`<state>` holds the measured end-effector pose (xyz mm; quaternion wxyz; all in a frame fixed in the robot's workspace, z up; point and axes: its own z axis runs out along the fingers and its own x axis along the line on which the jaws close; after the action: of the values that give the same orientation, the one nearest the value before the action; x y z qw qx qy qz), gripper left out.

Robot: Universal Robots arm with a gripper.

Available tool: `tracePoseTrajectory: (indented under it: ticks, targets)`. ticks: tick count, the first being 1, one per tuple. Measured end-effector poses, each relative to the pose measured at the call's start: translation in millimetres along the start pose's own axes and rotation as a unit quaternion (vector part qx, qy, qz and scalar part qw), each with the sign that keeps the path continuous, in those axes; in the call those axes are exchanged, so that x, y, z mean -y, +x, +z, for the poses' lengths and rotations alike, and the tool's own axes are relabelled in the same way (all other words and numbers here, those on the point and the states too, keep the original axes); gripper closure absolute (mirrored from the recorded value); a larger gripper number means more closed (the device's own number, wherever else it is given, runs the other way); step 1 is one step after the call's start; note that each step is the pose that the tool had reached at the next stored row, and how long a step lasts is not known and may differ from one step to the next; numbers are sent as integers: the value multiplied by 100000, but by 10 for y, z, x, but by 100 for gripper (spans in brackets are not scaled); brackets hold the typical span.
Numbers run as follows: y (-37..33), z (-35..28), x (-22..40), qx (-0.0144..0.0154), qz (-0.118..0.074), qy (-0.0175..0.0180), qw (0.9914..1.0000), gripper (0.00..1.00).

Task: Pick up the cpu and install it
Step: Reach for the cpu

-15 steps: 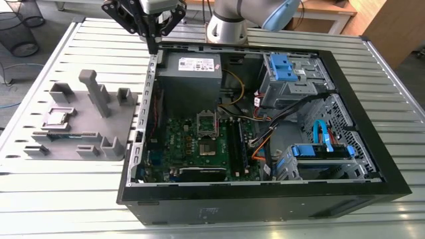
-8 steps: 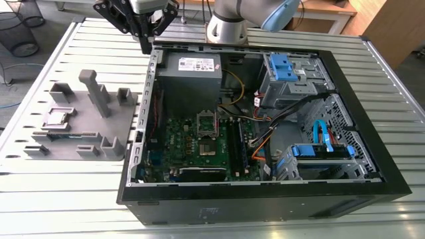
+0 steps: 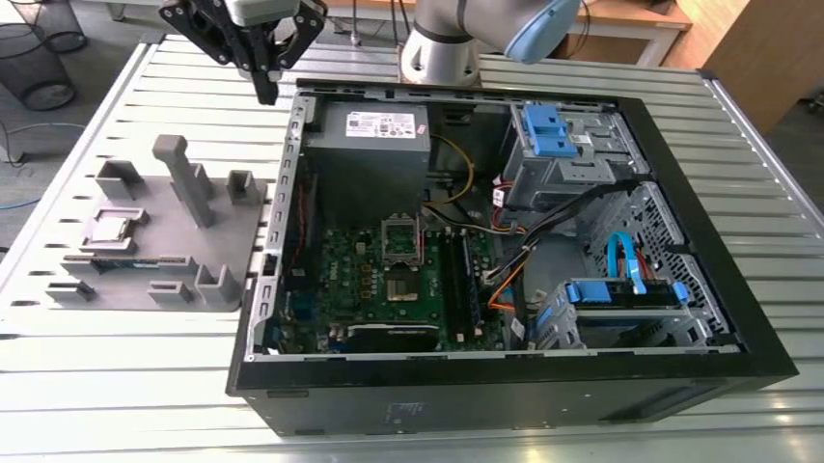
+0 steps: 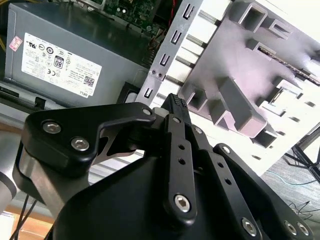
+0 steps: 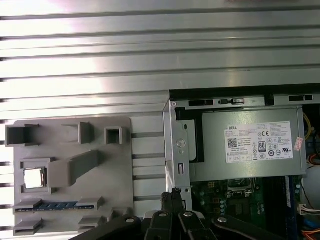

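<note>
First wrist view: jaws pressed together, empty, hang above the grey holder's (image 5: 120, 165) edge beside the computer case (image 5: 172, 150). Farther along the holder, the cpu (image 5: 34, 178) lies in its pocket. Descending closed, I think they would not strike it.

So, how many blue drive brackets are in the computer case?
2. One blue bracket tops the drive cage beside the arm base; the other sits nearer the camera, at the exterior view's right. Others may be hidden.

White printed label (image 5: 258, 142) sits on the power supply (image 5: 212, 150).
</note>
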<state>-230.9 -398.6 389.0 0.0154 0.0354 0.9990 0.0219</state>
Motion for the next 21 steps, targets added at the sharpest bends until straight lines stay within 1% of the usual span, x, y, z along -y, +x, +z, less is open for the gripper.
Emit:
tracePoseTrajectory:
  ticks: [21]
  targets:
    - [405,-1,29,3,2,-4,100000,89]
